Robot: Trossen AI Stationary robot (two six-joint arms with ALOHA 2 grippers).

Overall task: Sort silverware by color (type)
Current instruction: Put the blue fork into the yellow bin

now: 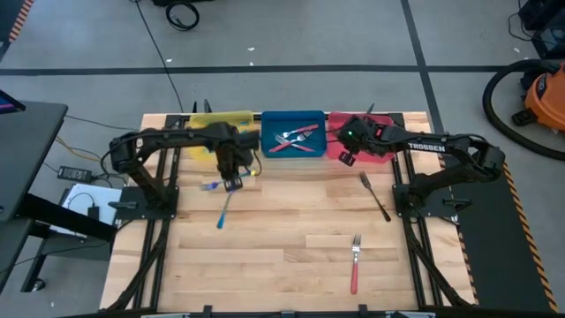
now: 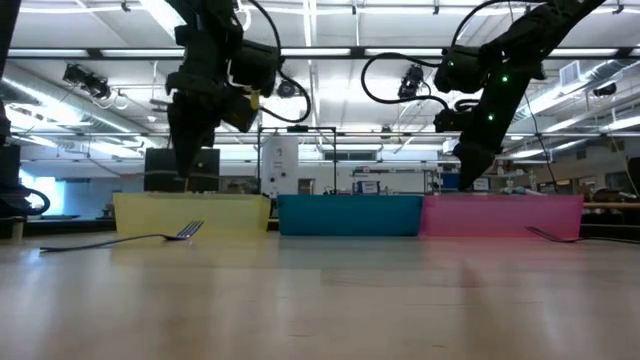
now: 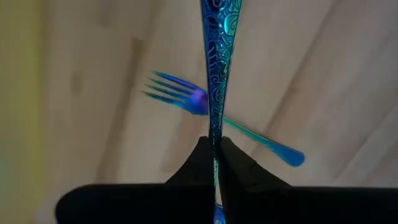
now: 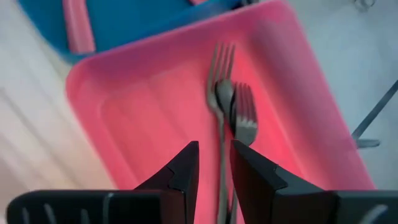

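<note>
I pinch an iridescent blue-teal patterned utensil handle [image 3: 217, 74] level above a matching blue-teal fork [image 3: 205, 109] lying flat on the wood. Red-handled silver forks [image 1: 296, 140] lie crossed in the blue tray, dark grey metal forks [image 4: 233, 115] side by side in the pink tray. One dark fork [image 1: 374, 196] and one red-handled fork [image 1: 355, 263] lie loose on the table.

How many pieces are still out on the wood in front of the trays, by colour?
Iridescent blue: 2, the held fork in the left gripper and the loose blue fork on the wood below it
Dark grey: 1, the dark fork
Red-handled: 1, the red-handled fork
Total: 4
</note>
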